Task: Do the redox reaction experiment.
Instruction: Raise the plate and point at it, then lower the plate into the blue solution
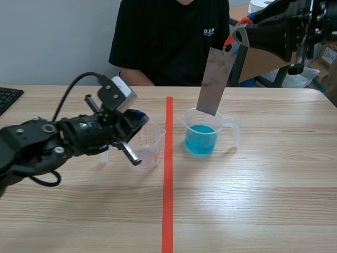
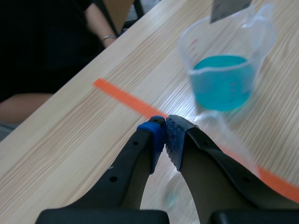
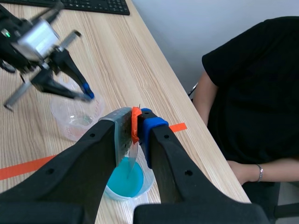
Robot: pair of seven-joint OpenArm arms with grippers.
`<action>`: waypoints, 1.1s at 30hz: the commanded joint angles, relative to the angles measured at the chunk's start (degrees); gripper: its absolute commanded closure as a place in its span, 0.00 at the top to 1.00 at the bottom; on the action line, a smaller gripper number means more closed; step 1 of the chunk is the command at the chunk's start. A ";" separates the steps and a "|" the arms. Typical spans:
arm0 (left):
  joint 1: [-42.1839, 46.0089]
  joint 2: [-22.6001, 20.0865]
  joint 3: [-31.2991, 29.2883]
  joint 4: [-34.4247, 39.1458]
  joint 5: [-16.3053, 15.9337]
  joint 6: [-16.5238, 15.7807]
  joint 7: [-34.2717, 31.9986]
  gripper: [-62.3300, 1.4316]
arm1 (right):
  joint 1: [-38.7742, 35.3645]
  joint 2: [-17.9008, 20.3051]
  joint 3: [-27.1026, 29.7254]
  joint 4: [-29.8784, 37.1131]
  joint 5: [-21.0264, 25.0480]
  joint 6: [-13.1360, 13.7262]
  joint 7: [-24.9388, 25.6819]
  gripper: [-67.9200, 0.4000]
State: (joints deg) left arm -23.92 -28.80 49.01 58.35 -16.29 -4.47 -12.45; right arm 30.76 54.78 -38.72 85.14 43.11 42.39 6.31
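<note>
Right of the orange tape line [image 1: 168,174], my right claw [image 3: 136,122] holds a grey metal strip [image 1: 215,79] by an orange clip at its top, its lower end at the mouth of the beaker of blue liquid [image 1: 201,138]. Left of it, my left claw [image 2: 166,133] hovers shut and empty by the clear beaker's rim.

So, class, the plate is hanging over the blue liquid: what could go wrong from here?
1. The right gripper holds the tilted metal plate only by the orange clip at its top end, so it may slip and splash the blue liquid.
2. The plate's lower end is at the rim of the beaker; lowering it at that tilt could nudge the beaker over.
3. A person sits just behind, likely within splash range.
</note>
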 commanded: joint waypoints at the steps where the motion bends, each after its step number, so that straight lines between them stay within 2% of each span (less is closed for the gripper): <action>1: 2.73 -3.50 -2.93 4.87 -0.70 0.26 -1.05 0.09 | 1.62 0.76 1.22 0.68 1.05 0.33 1.09 0.02; 3: 7.89 -7.82 -6.75 9.88 -1.27 0.33 -1.05 0.09 | 1.62 0.74 1.22 0.68 1.07 0.33 1.09 0.02; 8: 24.65 -16.11 -19.54 19.52 -5.77 0.83 -1.07 0.09 | 1.60 0.74 1.22 0.68 1.05 0.33 1.09 0.02; 14: 45.86 -17.53 -35.28 23.17 -6.93 0.94 -1.03 0.09 | 1.40 0.55 1.22 0.57 1.05 0.33 1.31 0.02; 18: 58.77 -14.97 -43.67 23.47 -6.84 0.94 -1.07 0.09 | 1.29 -0.59 1.20 -0.20 0.35 0.33 1.27 0.02; 24: 73.31 -7.17 -53.96 23.47 -6.62 0.94 -1.05 0.09 | 1.29 -1.79 1.20 -1.16 -0.72 0.33 1.29 0.02; 28: 79.08 -2.60 -57.11 23.47 -6.60 0.94 -1.01 0.09 | 1.27 -2.80 1.16 -2.69 -1.49 0.33 1.31 0.02; 33: 83.10 1.33 -57.44 23.39 -6.60 0.90 0.35 0.09 | 1.29 -4.68 1.16 -5.31 -3.13 0.33 1.31 0.02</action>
State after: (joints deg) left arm 59.57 -27.59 -8.86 81.34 -22.59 -3.44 -11.88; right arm 30.74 50.11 -38.68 79.79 39.57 42.39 6.52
